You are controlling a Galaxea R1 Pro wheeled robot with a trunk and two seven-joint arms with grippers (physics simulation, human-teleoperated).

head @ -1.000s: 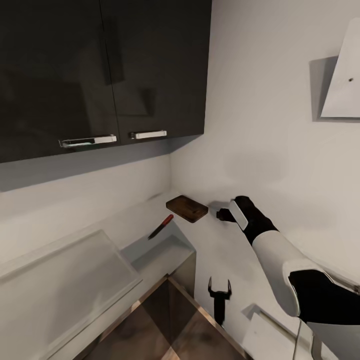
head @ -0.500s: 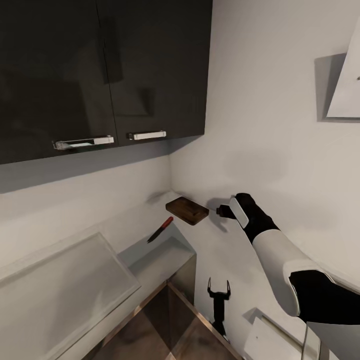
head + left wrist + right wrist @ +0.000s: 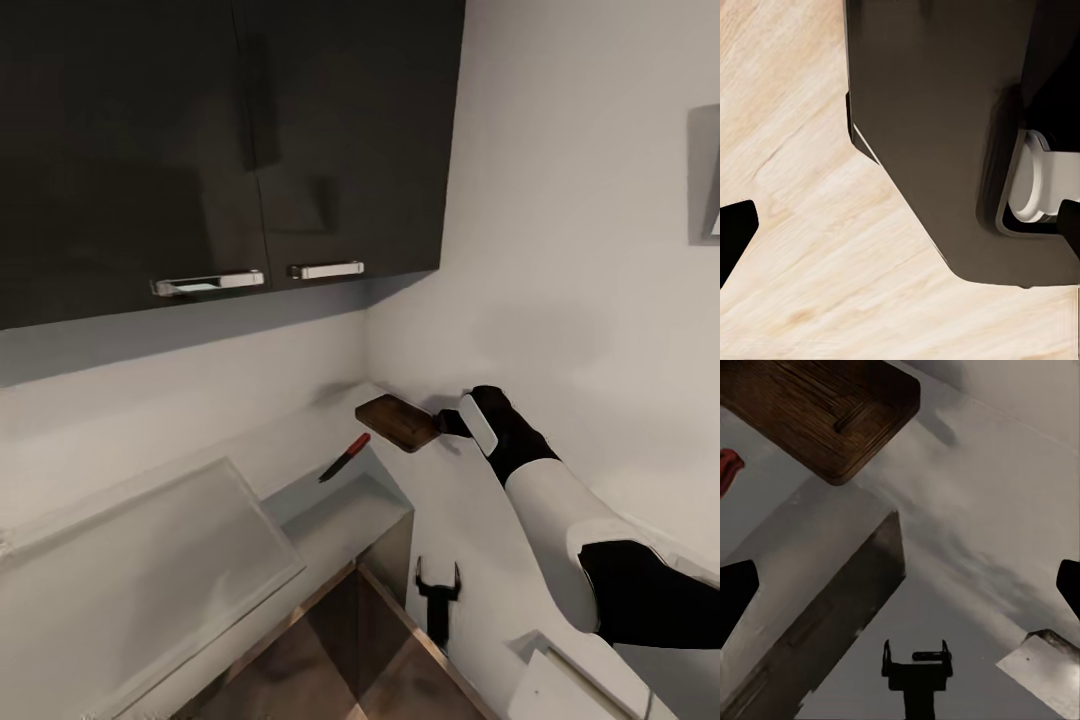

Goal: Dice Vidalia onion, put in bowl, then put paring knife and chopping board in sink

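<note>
The chopping board (image 3: 398,422) lies in the tabletop (image 3: 300,440) corner, beside the knife (image 3: 345,457). The right gripper (image 3: 445,424) is seen with fingers spread; its edge should be straddled squarely.

Glossy black upper cabinets (image 3: 230,150) with chrome bar handles (image 3: 327,270) — pale wall (image 3: 560,250) beside, wood floor (image 3: 810,247) below.

The dark brown chopping board (image 3: 398,422) lies flat on the pale bench (image 3: 470,520), touching the right end effector (image 3: 447,424); the red-handled paring knife (image 3: 344,457) lies farther off.
</note>
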